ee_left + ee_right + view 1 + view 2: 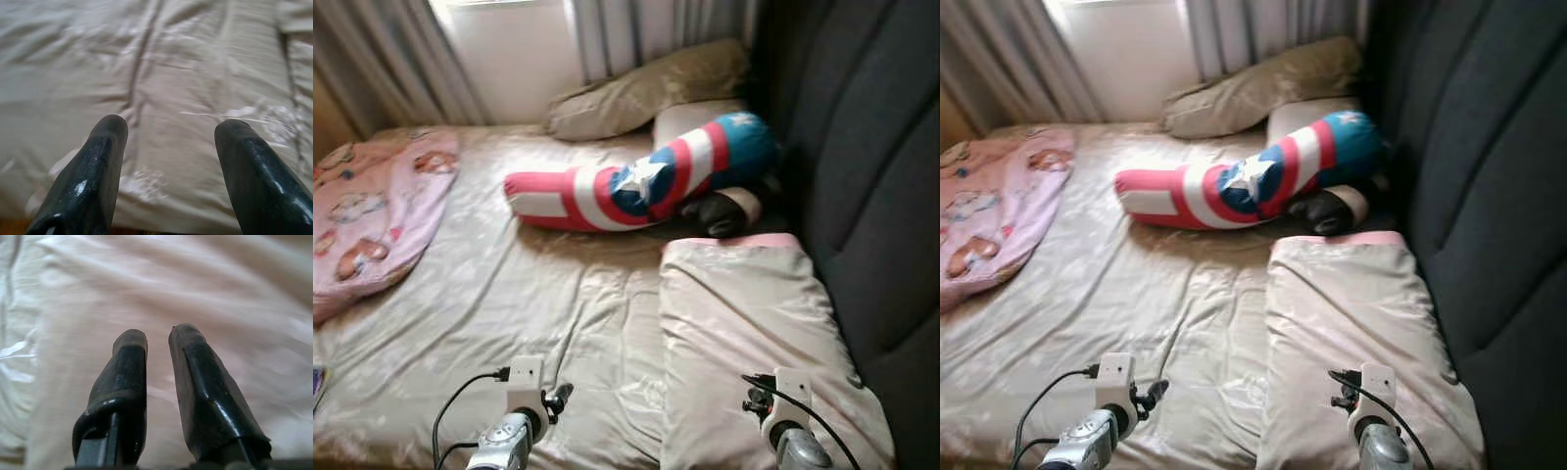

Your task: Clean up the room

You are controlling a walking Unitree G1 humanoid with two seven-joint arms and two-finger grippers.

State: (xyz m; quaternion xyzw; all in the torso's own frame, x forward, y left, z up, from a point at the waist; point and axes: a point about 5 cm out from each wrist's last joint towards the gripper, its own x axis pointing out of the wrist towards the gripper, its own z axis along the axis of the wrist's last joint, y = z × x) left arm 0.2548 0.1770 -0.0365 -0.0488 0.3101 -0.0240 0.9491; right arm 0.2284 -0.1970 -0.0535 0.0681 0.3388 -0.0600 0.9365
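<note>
**Mia:** What is on the bed (509, 294)?

**Tom:** A long soft pillow (641, 176) with red and white stripes, a blue part and a white star. It lies across the far half of the bed, with its blue end up by the dark headboard (871, 147).

**Mia:** What else is there?

**Tom:** A pale pink pillow (749, 333) lies flat on the near right side, next to the headboard. A tan pillow (646, 88) leans at the far end, under the curtains (626, 29). A pink blanket (372, 211) with cartoon pictures sits on the far left side. A small dark and white thing (724, 211) pokes out between the striped pillow and the pale pink one. It is too hidden to tell what it is.

**Mia:** Where are the robot's arms?

**Tom:** Both are low at the near edge. The left gripper (171, 132) hangs over the beige sheet (186, 73). Its two black fingers are wide apart, with nothing between them. The right gripper (158, 340) hangs over the pale pink pillow. Its fingers are almost together, with just a thin gap, and they hold nothing.
</note>
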